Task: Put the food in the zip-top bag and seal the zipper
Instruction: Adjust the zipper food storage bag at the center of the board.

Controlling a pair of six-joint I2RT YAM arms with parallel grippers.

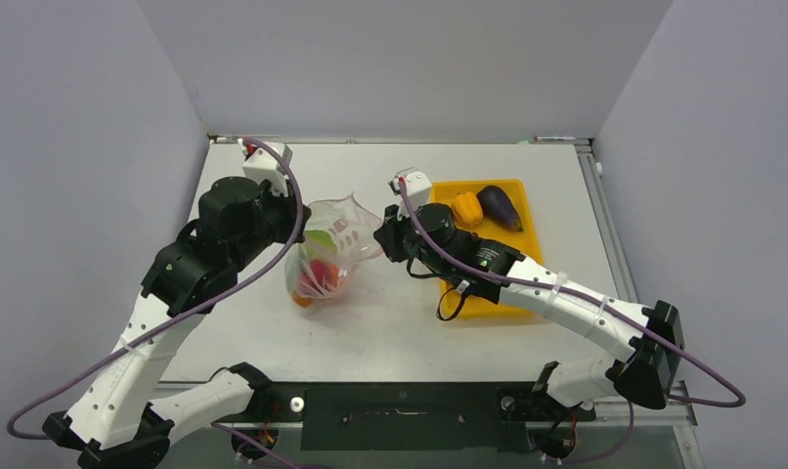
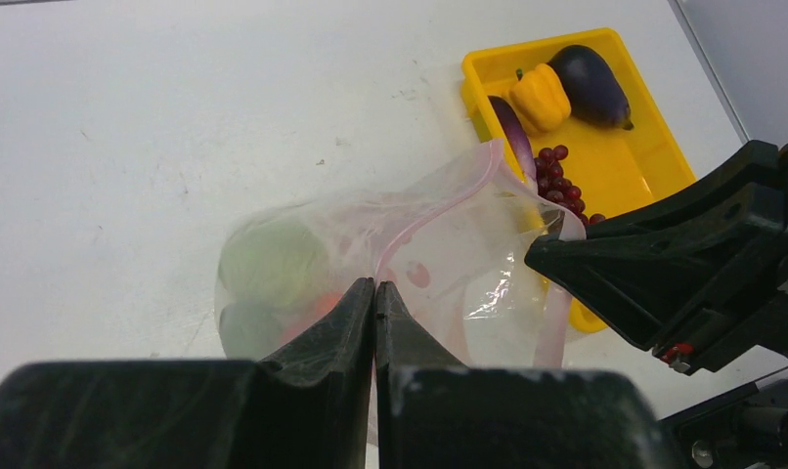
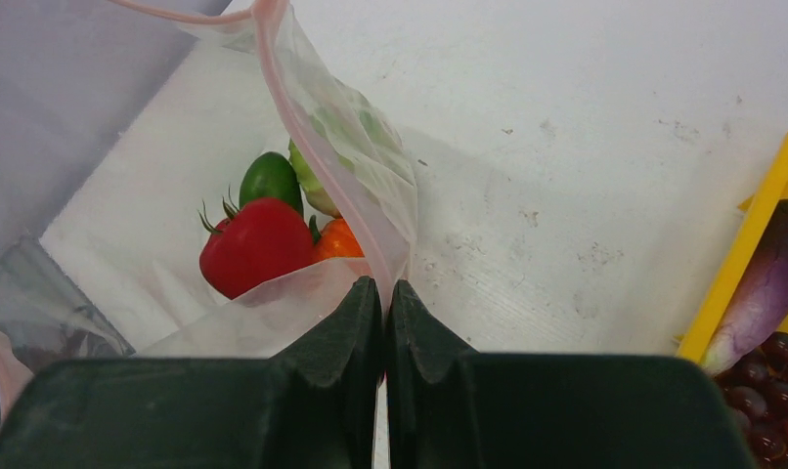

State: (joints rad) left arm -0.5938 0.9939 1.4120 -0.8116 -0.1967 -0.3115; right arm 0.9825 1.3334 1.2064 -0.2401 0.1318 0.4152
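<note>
The zip-top bag (image 1: 329, 252) is held up between both grippers with its mouth spread open. My left gripper (image 2: 374, 286) is shut on the bag's left mouth edge, and shows in the top view (image 1: 305, 211). My right gripper (image 3: 383, 285) is shut on the right mouth edge, and shows in the top view (image 1: 379, 235). The pink zipper (image 3: 312, 156) runs along the mouth. A red tomato (image 3: 253, 244), a green piece (image 3: 270, 178) and an orange piece (image 3: 337, 239) lie inside the bag. The yellow pepper (image 1: 466, 207), purple eggplant (image 1: 501, 205) and grape bunch (image 2: 558, 176) lie in the tray.
The yellow tray (image 1: 530, 239) stands right of the bag, partly under my right arm. A second purple piece (image 2: 512, 122) lies in it beside the grapes. Grey walls close in the table at the left, back and right.
</note>
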